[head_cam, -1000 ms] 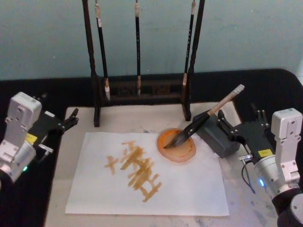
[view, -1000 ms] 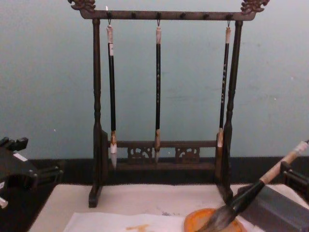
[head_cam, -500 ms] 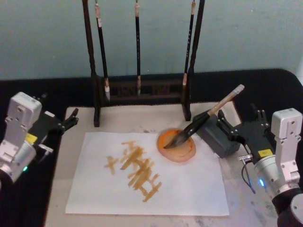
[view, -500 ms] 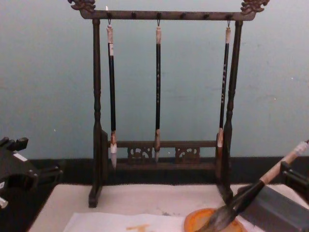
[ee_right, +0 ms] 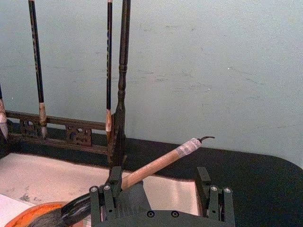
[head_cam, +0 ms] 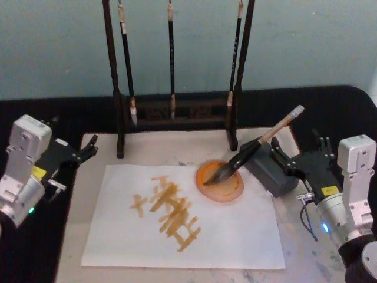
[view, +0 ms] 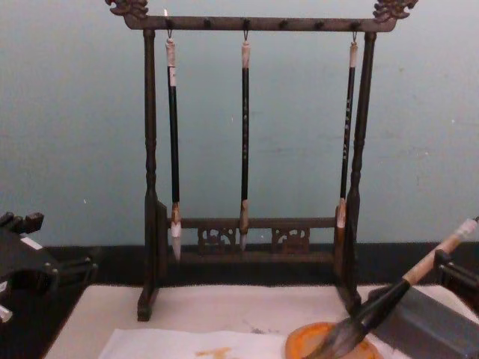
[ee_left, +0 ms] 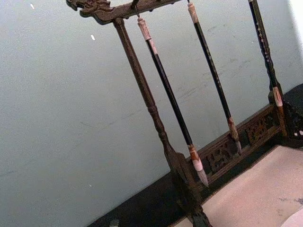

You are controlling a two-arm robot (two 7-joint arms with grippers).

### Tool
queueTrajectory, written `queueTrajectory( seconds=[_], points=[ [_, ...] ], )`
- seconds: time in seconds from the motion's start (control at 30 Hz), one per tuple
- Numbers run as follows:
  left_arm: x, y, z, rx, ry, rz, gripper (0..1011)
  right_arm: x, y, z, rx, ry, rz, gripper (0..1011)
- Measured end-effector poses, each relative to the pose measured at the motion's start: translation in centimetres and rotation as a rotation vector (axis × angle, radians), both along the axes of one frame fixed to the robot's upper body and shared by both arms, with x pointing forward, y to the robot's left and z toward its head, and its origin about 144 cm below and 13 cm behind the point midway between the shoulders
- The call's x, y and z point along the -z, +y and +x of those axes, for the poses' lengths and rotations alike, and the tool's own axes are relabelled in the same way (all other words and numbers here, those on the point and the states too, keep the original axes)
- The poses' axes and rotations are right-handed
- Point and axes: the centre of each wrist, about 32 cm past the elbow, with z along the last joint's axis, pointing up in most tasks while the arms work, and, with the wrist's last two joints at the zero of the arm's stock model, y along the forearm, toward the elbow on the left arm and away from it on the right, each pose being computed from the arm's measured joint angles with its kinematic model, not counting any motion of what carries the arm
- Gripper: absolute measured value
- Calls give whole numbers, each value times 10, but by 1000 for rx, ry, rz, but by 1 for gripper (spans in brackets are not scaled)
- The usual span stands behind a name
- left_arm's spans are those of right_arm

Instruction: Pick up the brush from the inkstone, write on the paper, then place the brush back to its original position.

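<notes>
The brush (head_cam: pixel 254 147) leans with its bristles in the inkstone (head_cam: pixel 220 181) and its handle propped on the grey block (head_cam: pixel 270 170), just ahead of the right hand (head_cam: pixel 297 161), whose fingers stand wide apart and empty. Orange strokes mark the paper (head_cam: pixel 182 219). The left hand (head_cam: pixel 84 150) waits wide apart beside the bench (head_cam: pixel 70 236).

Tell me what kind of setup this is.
Likely a tabletop calligraphy station: a wooden rack hung with thin brushes, a thick brush resting in an orange inkstone, and paper with brush marks on a felt mat.
</notes>
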Motion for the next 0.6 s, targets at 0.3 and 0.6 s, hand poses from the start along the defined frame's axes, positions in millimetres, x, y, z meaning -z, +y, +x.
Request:
queueTrajectory(
  seconds=[0.3, 0.6],
  points=[
    [0, 0, 0, 0, 0, 0, 1010, 0, 0, 0, 0, 0, 0, 1000],
    [0, 0, 0, 0, 0, 0, 1010, 0, 0, 0, 0, 0, 0, 1000]
  ],
)
